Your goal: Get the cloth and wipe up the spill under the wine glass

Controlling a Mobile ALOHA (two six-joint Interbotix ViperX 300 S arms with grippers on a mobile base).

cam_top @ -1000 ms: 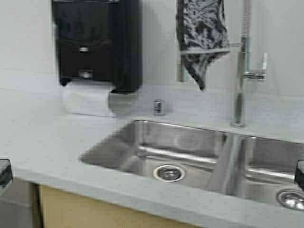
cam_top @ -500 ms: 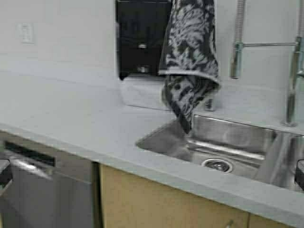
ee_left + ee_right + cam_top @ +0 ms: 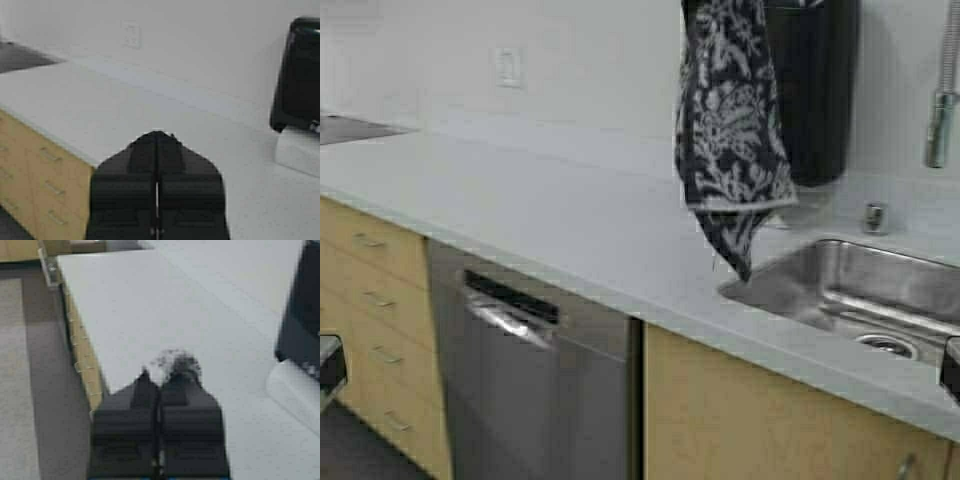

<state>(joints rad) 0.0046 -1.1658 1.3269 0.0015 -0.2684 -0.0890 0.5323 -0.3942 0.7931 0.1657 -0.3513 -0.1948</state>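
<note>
The cloth (image 3: pixel 730 130), dark charcoal with a white floral print, hangs down from the top edge of the high view, in front of the countertop (image 3: pixel 520 210). My right gripper (image 3: pixel 160 377) is shut, and a dark tuft of the cloth (image 3: pixel 179 364) sticks out at its tips above the grey counter. My left gripper (image 3: pixel 157 135) is shut and empty, held up out of the high view. The wine glass and the spill are out of view.
A black paper towel dispenser (image 3: pixel 815 90) hangs on the wall behind the cloth. A steel sink (image 3: pixel 880 290) and a faucet (image 3: pixel 945 100) are at the right. A dishwasher (image 3: pixel 530 370) and wooden drawers (image 3: pixel 375 300) sit under the counter. A dark cooktop (image 3: pixel 350 128) is at far left.
The robot has moved left along the counter: sink, faucet and dispenser have shifted right in the high view, and the dishwasher and drawers have come in. The cloth hangs lower in the high view.
</note>
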